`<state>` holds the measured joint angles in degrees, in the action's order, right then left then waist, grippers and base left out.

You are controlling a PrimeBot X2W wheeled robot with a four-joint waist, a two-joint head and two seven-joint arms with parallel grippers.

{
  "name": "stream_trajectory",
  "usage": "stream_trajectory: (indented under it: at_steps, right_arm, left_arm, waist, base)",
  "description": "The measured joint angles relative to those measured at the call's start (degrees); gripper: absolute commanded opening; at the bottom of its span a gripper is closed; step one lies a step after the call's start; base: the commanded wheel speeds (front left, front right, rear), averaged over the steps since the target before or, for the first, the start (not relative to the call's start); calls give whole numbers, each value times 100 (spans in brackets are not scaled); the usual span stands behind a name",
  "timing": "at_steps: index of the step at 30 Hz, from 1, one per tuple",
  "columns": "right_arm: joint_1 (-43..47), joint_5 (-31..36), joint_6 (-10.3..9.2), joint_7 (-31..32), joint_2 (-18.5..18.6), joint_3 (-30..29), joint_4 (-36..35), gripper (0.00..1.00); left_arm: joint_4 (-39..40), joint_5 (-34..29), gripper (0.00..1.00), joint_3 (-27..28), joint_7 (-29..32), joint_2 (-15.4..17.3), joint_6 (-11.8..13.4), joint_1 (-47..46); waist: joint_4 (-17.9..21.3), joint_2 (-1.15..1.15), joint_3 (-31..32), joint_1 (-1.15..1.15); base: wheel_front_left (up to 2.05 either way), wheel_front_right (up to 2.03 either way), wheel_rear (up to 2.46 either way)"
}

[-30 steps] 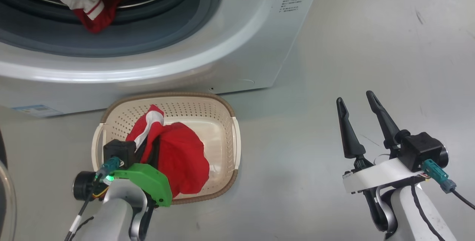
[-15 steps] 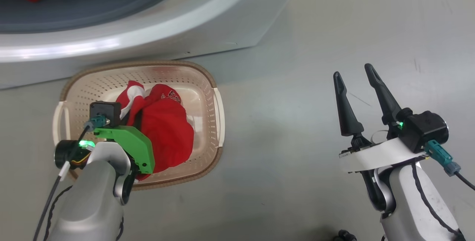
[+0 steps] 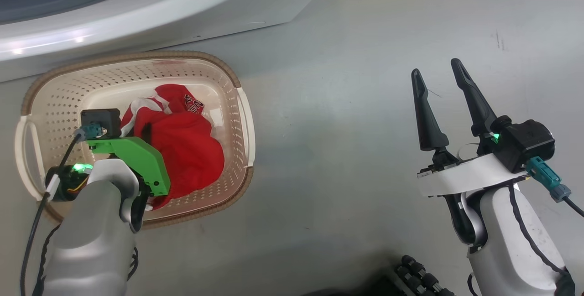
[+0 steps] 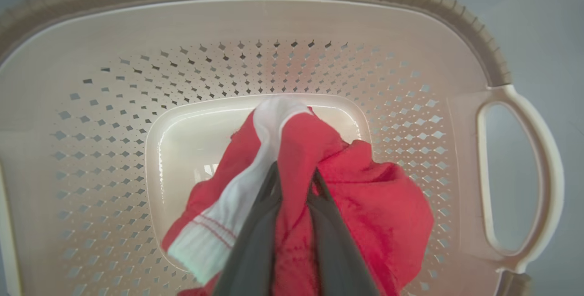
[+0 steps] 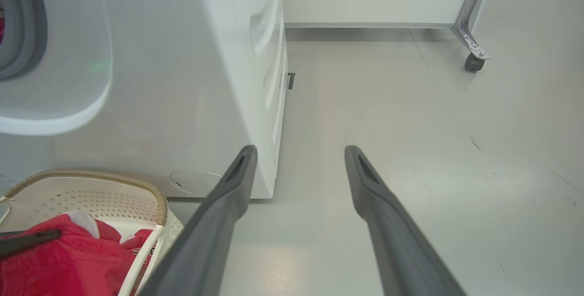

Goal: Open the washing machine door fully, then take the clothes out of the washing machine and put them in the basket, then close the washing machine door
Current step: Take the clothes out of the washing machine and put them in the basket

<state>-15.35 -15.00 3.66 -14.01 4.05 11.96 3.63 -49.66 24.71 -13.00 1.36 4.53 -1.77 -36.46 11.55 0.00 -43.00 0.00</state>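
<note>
A fold of the clothes [image 4: 378,214] is being pinched between the nearly closed fingers of the left gripper [image 4: 295,173], with the rest being bunched just beneath and around it on the bottom of the basket [image 4: 255,18]. The release is probably best being done by opening wide, then lifting straight up so that no cloth is being dragged over the rim. Beyond this gripper the washing machine [image 3: 137,27] is being faced. Well apart, the right gripper [image 3: 435,68] is being held wide open and empty over the floor [image 3: 346,104].
</note>
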Motion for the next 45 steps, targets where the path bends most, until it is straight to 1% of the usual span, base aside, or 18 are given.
stream_trajectory:
  at_steps: [1,2,8,16,17,25,30,38,45]
  right_arm:
    - [-9,0,7,0,-1,-1,12,100]
    - [-17,0,23,0,-2,-3,26,100]
    - [-76,0,25,-16,-22,-19,126,100]
    - [-82,-1,24,-19,-30,-80,298,100]
    - [-82,0,24,-19,-30,-84,330,100]
    - [-83,2,31,-26,-29,-84,543,100]
    - [-74,11,32,-26,10,-138,639,100]
    - [135,60,32,-26,109,-213,826,100]
    - [403,62,31,-26,156,-280,953,100]
  left_arm:
    - [-45,2,82,10,-32,0,0,-26]
    - [-91,5,100,20,-49,-1,0,-60]
    - [-335,71,100,64,-311,11,-4,-242]
    - [-592,71,100,33,-777,2,-115,-251]
    - [-614,73,100,34,-850,2,-158,-251]
    - [-708,51,100,51,-1426,5,-257,-191]
    - [-675,48,100,27,-1544,-8,-332,43]
    - [-159,47,100,89,-1610,-57,-381,385]
    - [1001,-98,100,393,-1606,-56,-381,699]
  waist:
    - [13,0,-13,0]
    - [23,0,-23,0]
    - [43,0,-11,0]
    - [-15,0,194,0]
    - [-30,0,229,0]
    - [-139,0,553,0]
    - [-225,0,870,0]
    - [-422,0,1455,0]
    - [-625,0,2004,0]
  base:
    - [0,0,0]
    - [0,0,0]
    - [0,0,0]
    - [0,0,0]
    - [0,0,0]
    - [0,0,0]
    - [0,0,0]
    - [0,0,0]
    - [0,0,0]
